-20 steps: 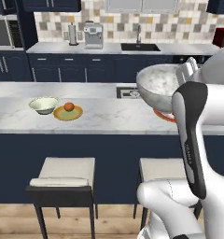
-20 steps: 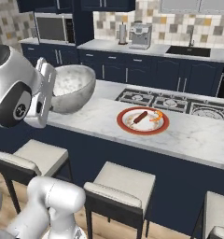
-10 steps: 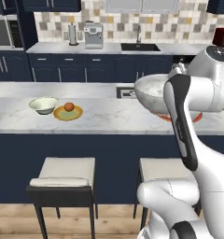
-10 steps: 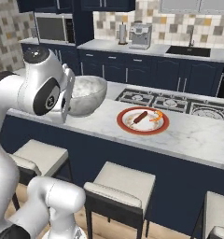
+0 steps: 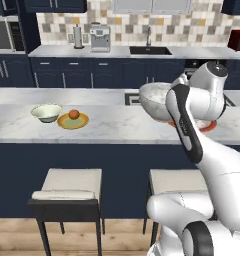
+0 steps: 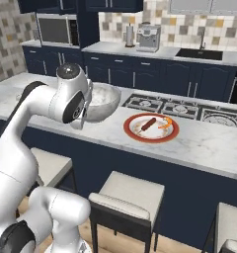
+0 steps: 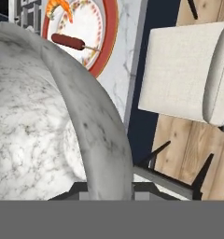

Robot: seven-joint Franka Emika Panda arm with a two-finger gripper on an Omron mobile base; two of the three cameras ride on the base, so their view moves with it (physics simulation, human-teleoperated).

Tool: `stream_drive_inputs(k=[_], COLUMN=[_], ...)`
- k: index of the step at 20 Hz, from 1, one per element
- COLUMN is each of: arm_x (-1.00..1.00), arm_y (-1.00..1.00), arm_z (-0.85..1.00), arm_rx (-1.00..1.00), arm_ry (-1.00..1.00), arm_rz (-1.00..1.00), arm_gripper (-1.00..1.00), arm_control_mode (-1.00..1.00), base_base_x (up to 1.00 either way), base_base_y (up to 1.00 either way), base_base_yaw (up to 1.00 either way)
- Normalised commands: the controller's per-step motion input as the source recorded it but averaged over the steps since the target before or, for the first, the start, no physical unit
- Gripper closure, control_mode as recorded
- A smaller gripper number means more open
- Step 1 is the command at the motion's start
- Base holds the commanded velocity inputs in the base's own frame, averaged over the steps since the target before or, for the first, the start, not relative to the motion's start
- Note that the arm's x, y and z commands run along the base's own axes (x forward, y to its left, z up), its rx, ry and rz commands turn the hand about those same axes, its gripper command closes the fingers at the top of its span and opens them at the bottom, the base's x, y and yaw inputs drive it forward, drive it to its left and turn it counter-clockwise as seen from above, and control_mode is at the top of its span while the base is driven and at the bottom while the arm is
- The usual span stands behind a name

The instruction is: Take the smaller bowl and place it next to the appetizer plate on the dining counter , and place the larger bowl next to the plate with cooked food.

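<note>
My gripper (image 7: 110, 188) is shut on the rim of the larger bowl (image 7: 39, 130), a grey-white marbled one. The bowl (image 6: 104, 100) hangs low over the dining counter (image 6: 199, 143), just left of the plate with cooked food (image 6: 151, 127), whose red rim and reddish-brown food show clearly. I cannot tell whether the bowl touches the top. In the left base view the bowl (image 5: 153, 99) is partly behind my arm, and the plate (image 5: 208, 126) peeks out past it. Far left on the counter, the smaller bowl (image 5: 46, 112) stands right beside the appetizer plate (image 5: 73, 120) with its orange ball.
A black cooktop (image 6: 176, 105) lies in the counter behind the red-rimmed plate. Cushioned stools (image 6: 125, 195) stand along the counter's near side. The back counter holds a coffee machine (image 5: 100, 38) and a sink (image 5: 150, 50).
My arm has swung the larger bowl lower and closer to the red-rimmed plate, and the wrist has turned. The smaller bowl and yellow plate have not moved.
</note>
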Motion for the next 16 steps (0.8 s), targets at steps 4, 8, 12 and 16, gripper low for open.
stream_drive_inputs(k=[4,8,12,16], arm_x=[0.48,0.43,0.45,0.56], arm_y=[-0.1,-0.19,-0.14,0.0], arm_z=[-0.35,-0.34,-0.21,-0.21], arm_rx=[0.01,0.0,0.0,0.0], arm_ry=[0.0,0.0,0.0,0.06], arm_rz=[-0.01,-0.05,-0.03,0.0], arm_gripper=[1.0,1.0,1.0,1.0], arm_control_mode=[-1.0,-1.0,-1.0,-1.0], base_base_x=[0.0,0.0,0.0,0.0], base_base_y=[0.0,0.0,0.0,0.0], base_base_yaw=[0.0,0.0,0.0,0.0])
